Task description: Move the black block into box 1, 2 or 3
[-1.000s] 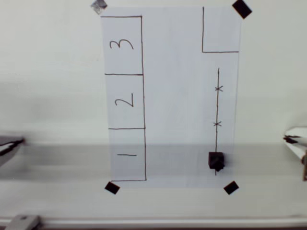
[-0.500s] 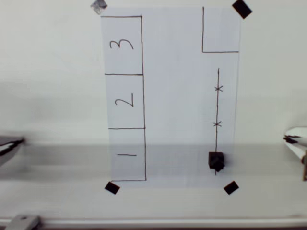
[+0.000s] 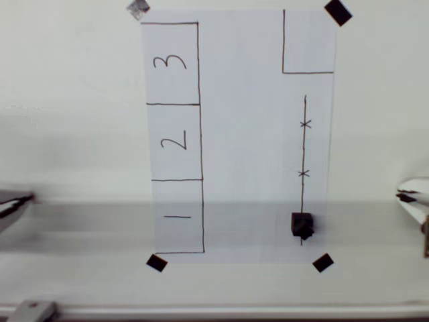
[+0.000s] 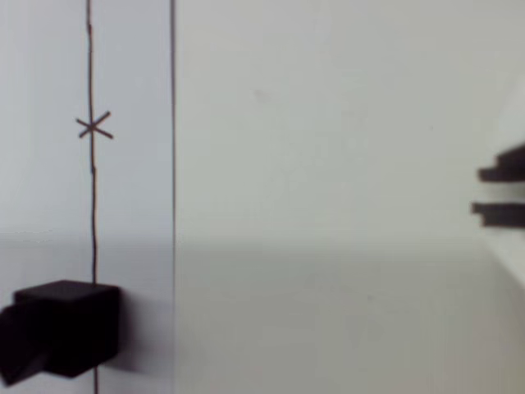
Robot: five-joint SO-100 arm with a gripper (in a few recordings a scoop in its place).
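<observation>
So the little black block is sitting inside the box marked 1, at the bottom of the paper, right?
Not quite. In the overhead view the black block is at the bottom of the paper, but it sits on the drawn line on the right side, well apart from box 1, which holds nothing.

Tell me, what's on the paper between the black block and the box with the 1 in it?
Nothing. In the overhead view, only bare white paper lies between the black block and box 1, crossed by a grey shadow band.
</observation>
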